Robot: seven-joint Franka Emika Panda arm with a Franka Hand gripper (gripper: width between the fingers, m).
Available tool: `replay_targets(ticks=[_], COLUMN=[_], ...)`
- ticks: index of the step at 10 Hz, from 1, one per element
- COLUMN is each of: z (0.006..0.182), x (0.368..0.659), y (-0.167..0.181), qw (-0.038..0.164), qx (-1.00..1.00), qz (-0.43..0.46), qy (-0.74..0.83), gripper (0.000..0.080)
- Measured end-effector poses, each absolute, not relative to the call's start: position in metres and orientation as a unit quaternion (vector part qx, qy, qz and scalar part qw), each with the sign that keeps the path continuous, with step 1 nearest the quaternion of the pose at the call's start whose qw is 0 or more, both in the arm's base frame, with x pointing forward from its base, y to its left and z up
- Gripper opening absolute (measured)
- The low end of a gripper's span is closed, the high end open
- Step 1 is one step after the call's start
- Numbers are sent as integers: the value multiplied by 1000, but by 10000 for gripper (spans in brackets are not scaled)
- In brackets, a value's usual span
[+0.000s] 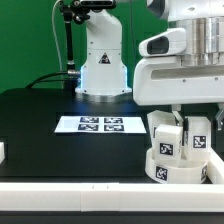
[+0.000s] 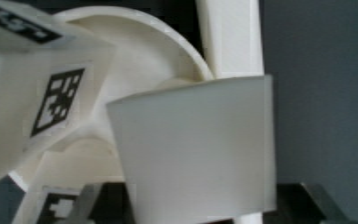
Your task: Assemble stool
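Gripping a white leg, the gripper stands partly spread above the round seat. The leg stands upright on the seat.

On the exterior view's right, near the front, the seat with upright legs on it blocks the way, and the gripper hangs right over them. In the wrist view a leg fills the space at the jaws. You have wide free surface on the exterior view's left. The marker board lies flat in the middle. The robot base stands behind.
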State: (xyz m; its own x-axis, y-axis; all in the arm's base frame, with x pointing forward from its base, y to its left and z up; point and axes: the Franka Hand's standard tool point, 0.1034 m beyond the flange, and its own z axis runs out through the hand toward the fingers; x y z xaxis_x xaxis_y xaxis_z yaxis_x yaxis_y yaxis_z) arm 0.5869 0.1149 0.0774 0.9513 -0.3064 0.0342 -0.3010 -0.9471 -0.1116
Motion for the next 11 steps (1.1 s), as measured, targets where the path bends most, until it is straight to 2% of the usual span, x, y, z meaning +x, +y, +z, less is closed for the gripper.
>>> replay_targets(ticks=[6,11], z=[77,76], x=[587,588], y=[113,111], qw=[65,99], qx=[-937,-830], qz=[-12,7], qy=[344,549], gripper=[340,340])
